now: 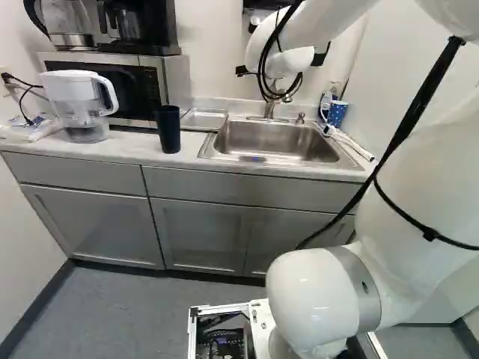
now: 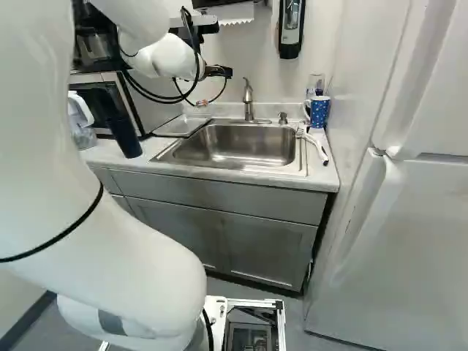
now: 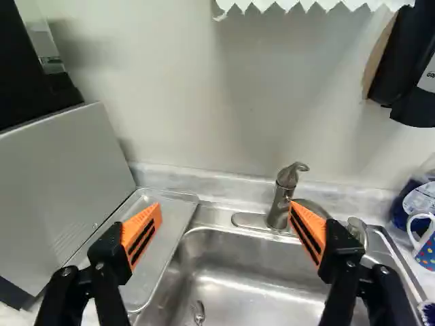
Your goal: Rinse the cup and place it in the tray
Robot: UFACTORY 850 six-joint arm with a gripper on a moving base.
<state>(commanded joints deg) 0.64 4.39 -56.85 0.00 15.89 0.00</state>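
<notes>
Your claw stands wide open, holding nothing; with pickup judged the step in hand, you should confirm the target, black cup at the sink's nine o'clock or blue cup at two, then approach.

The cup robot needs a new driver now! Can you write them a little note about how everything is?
Gripper: open, nothing between its fingers, up near the faucet.
Cups: a tall dark cup stands on the counter near the tray; a dotted mug stands past the sink's other side. The task doesn't say which one.
Done: neither is in the sink or tray. I can't tell if either was rinsed.
Left: probably pick the right cup, grip it, rinse it, put it in the tray.
</notes>
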